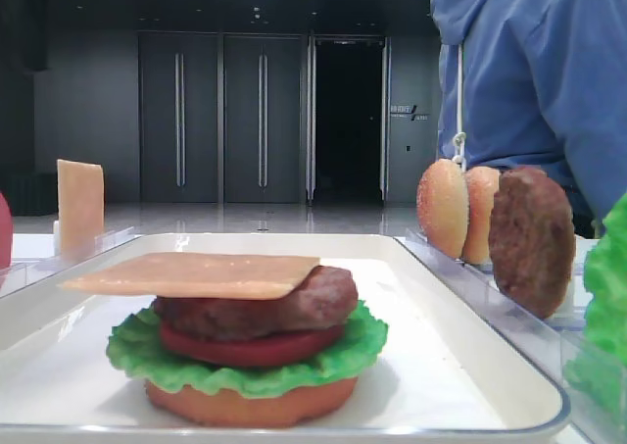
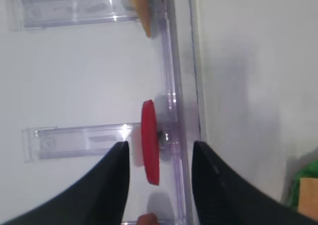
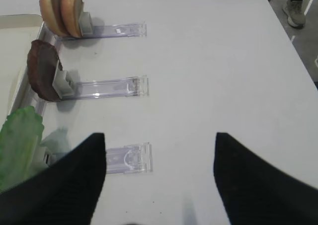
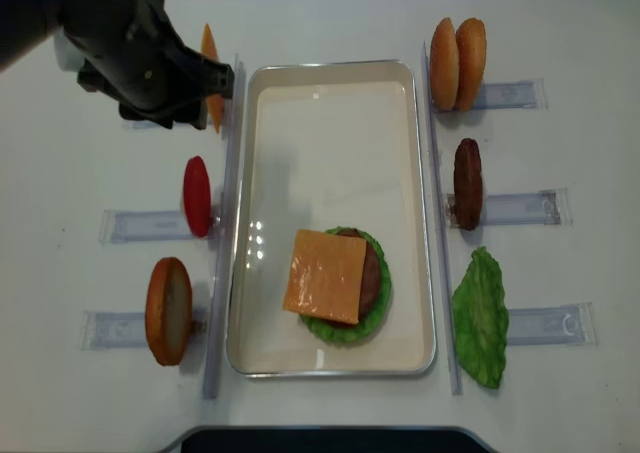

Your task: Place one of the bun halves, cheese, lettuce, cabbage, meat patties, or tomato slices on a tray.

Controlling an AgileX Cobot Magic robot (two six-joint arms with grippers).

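Note:
On the white tray (image 4: 330, 83) sits a stack with a cheese slice (image 4: 325, 275) on top of a meat patty (image 1: 284, 307), a tomato slice (image 1: 250, 348), lettuce (image 1: 323, 361) and a flat bun half (image 1: 250, 402). A second tomato slice (image 2: 150, 140) stands on edge in a clear holder left of the tray. My left gripper (image 2: 160, 144) is open, and this slice shows between its fingertips without touching them. My right gripper (image 3: 160, 135) is open and empty above bare table right of the tray.
Left of the tray stand an upright cheese slice (image 4: 208, 73) and a bun half (image 4: 168, 310). On the right are two bun halves (image 4: 457, 63), a patty (image 4: 467, 183) and a lettuce leaf (image 4: 480, 316). A person in blue (image 1: 539, 72) stands behind the table.

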